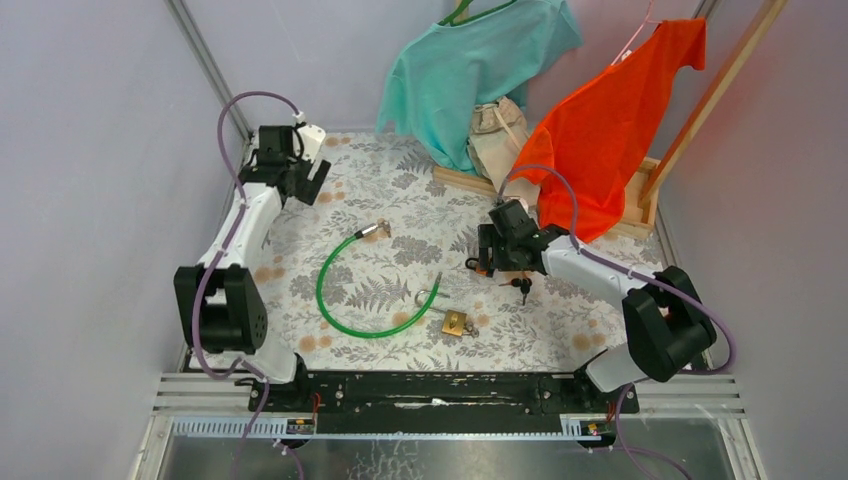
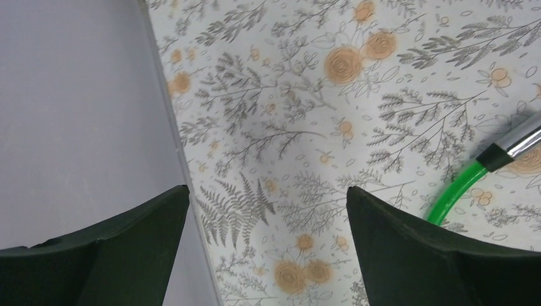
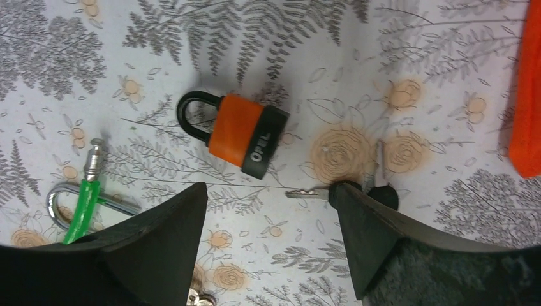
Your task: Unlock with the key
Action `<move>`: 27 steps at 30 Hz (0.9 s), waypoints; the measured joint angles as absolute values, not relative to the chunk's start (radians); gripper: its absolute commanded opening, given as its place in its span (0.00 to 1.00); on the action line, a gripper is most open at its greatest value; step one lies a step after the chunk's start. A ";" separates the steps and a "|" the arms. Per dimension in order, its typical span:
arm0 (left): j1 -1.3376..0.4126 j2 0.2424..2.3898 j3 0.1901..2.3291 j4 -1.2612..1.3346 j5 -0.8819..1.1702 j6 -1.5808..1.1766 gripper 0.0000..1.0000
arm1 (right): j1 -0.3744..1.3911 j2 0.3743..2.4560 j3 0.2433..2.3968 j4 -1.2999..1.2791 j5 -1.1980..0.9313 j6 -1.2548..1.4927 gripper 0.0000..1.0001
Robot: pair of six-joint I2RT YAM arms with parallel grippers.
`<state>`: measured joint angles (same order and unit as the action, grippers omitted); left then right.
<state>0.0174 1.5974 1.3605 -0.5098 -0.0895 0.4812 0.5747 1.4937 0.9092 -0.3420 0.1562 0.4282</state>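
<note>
On the right wrist camera my right gripper (image 3: 268,191) has its fingers spread wide with nothing between them, hanging over the floral tablecloth (image 3: 446,95). The orange and black padlock (image 3: 245,135), marked OPEL, lies on its side in the upper centre of that frame, just above the gap, with its shackle pointing left. The key (image 3: 307,192) lies flat with its silver blade reaching into the gap from the right. Its black head is partly hidden behind the right-hand fingertip, and I can't tell whether they touch. At lower left of that frame is the metal tip of the green cable (image 3: 81,207). From overhead, the cable loops across the middle of the frame, with a brass padlock (image 1: 455,322) at its lower right end. My left gripper (image 2: 268,191) is spread and empty too. It sits in the upper left of the overhead frame, well apart from both locks.
</note>
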 measured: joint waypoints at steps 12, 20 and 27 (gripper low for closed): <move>0.032 1.547 1.353 -0.558 0.093 0.501 1.00 | 0.448 1.382 0.746 -0.355 0.167 0.471 0.69; -0.073 1.540 1.312 -0.618 0.156 0.488 1.00 | 0.414 1.385 0.698 -0.336 0.150 0.473 0.61; -0.200 1.510 1.289 -0.659 0.173 0.470 1.00 | 0.410 1.390 0.656 -0.290 0.106 0.480 0.51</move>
<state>-0.2001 1.5101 1.2888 -0.6590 0.1726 0.4702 0.4099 1.3903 0.6563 -0.2901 0.1059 0.4801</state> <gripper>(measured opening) 0.997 0.547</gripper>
